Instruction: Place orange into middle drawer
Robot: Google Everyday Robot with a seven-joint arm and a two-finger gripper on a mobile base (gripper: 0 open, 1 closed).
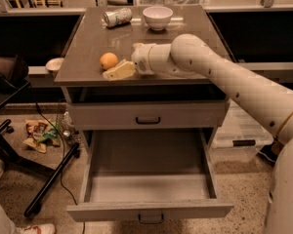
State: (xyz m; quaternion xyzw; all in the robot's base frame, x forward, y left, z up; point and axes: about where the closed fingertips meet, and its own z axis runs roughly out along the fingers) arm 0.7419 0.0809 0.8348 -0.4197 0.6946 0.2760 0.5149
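The orange [108, 61] is a small round fruit near the front left of the brown cabinet top [185, 38]. My gripper [116, 72] reaches in from the right on a white arm; its pale fingers lie low on the top just right of and in front of the orange, close to it. The middle drawer [149, 184] is pulled out wide below, its grey floor bare, with a small dark handle on its front. The upper drawer [148, 116] above it is closed.
A crushed drink can [117, 17] and a white bowl [157, 17] stand at the back of the top. A black chair base [19, 155] and floor litter lie left. A plastic bin [244, 135] sits right of the cabinet.
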